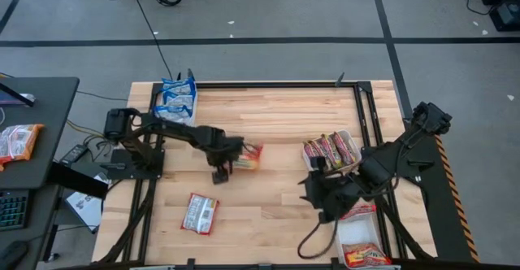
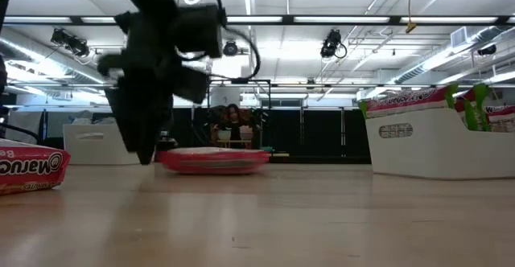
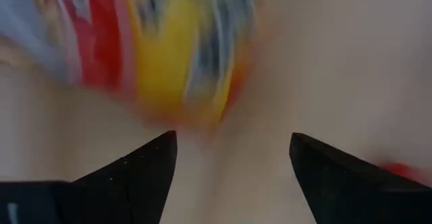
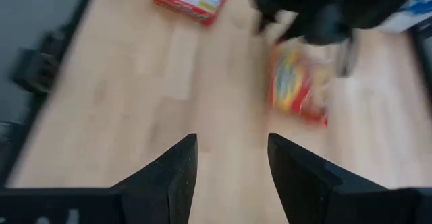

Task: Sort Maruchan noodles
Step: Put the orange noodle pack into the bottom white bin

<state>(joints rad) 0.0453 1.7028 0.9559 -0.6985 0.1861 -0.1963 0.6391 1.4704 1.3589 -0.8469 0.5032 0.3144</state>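
The left gripper (image 1: 221,175) is seen over the table centre, just left of a red-yellow packet (image 1: 250,158) that lies flat on the wood. In the left wrist view its fingers (image 3: 142,173) are spread wide w/ nothing between them; the packet is ahead of the tips, not gripped. In the low view the left arm hangs down w/ fingertips close to the table, beside the packet.

The right gripper (image 1: 318,190) is held at the right side of the table, near the white tray (image 1: 347,134). Its fingers (image 4: 172,170) are open and empty, pointing toward the table centre.

Other Maruchan noodles: a pinkish-silver packet (image 1: 200,213) lies loose at the near-left of the table. Blue-white packets (image 1: 177,97) are stacked at the far-left corner, red ones are stood in the white tray at right, and two more packets are seen in a second tray (image 1: 361,250) at the near-right corner.

Risks, as judged from here: the red-yellow packet is thin and slippery, so if the fingers are closed beside it and not around it, it may be only pushed across the wood. If it is pinched by an edge only, it can slip out during transport. Both arms are directed to the centre, so a collision is possible if they are moved together.
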